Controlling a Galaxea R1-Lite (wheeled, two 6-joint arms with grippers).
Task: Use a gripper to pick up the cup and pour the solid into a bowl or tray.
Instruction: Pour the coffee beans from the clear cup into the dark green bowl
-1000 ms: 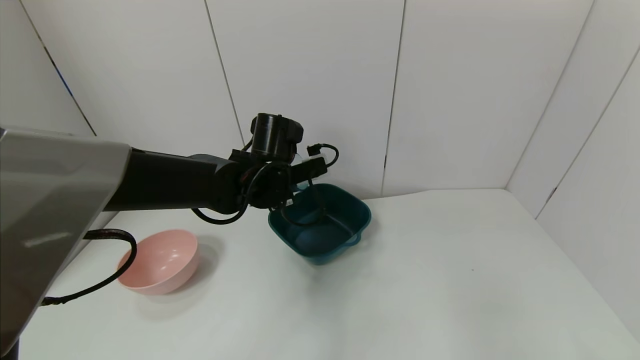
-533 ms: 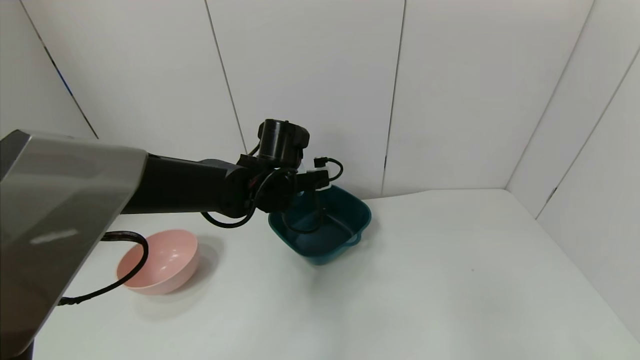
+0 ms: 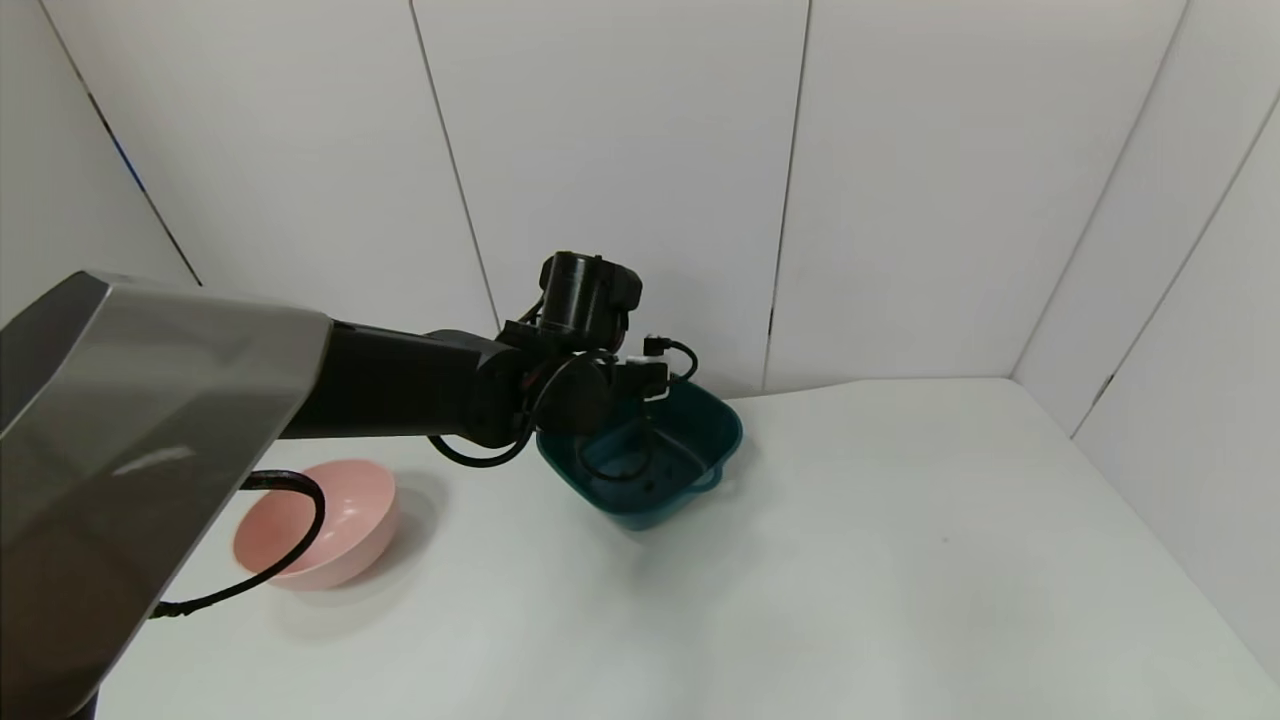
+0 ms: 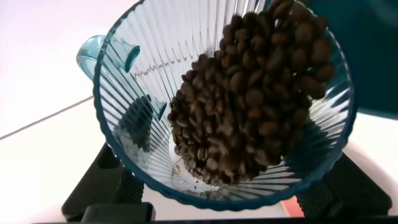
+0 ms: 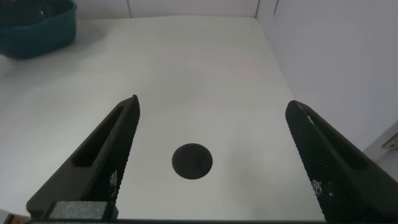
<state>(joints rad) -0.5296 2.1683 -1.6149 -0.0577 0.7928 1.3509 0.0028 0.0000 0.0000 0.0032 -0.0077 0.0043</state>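
My left gripper [image 3: 643,383] is shut on the cup [image 4: 217,93] and holds it tilted over the near-left rim of the dark teal bowl [image 3: 690,440]. In the left wrist view the ribbed translucent cup fills the frame, with its tab handle [image 4: 99,53] to one side. The brown beans [image 4: 255,106] are heaped against the cup's lower wall and reach its rim, towards the teal bowl [image 4: 373,56]. The black fingers [image 4: 102,186] grip the cup from both sides. In the head view the cup is hidden behind the gripper. A few dark specks [image 3: 650,489] lie on the bowl's floor.
A round pink bowl [image 3: 318,520] stands on the white table at the left. My right gripper [image 5: 212,106] is open and empty above bare table with a black round mark [image 5: 191,161]; the teal bowl [image 5: 34,25] is far from it. White walls close the back and right.
My left arm has turned to tilt the cup over the teal bowl. A few dark specks now show on the bowl's floor.
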